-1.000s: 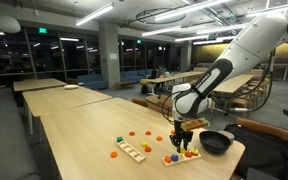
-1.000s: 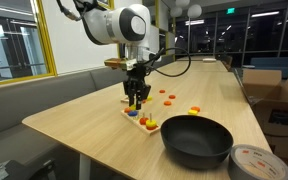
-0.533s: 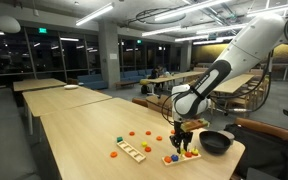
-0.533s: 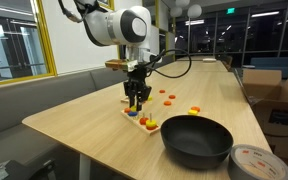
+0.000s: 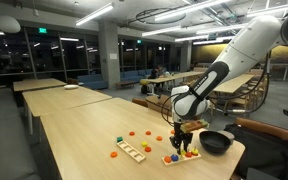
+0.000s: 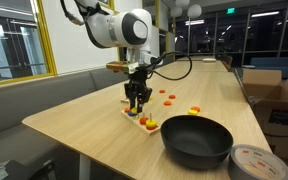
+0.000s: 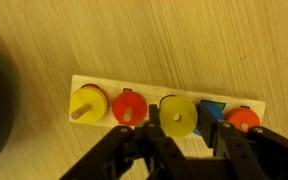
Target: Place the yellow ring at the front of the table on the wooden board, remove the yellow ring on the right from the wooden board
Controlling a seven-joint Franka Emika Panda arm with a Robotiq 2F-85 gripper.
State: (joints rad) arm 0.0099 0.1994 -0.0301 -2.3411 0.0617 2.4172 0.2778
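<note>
Two yellow rings (image 7: pixel 177 115); one wooden board (image 7: pixel 154 88).

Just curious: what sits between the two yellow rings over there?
A red ring on the wooden board, seen in the wrist view.

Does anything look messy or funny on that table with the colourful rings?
A little. Several loose rings lie scattered on the table, off the wooden board where the others sit on pegs. On the board, the blue piece looks crooked beside the round rings. Nothing looks spilled or broken.
</note>
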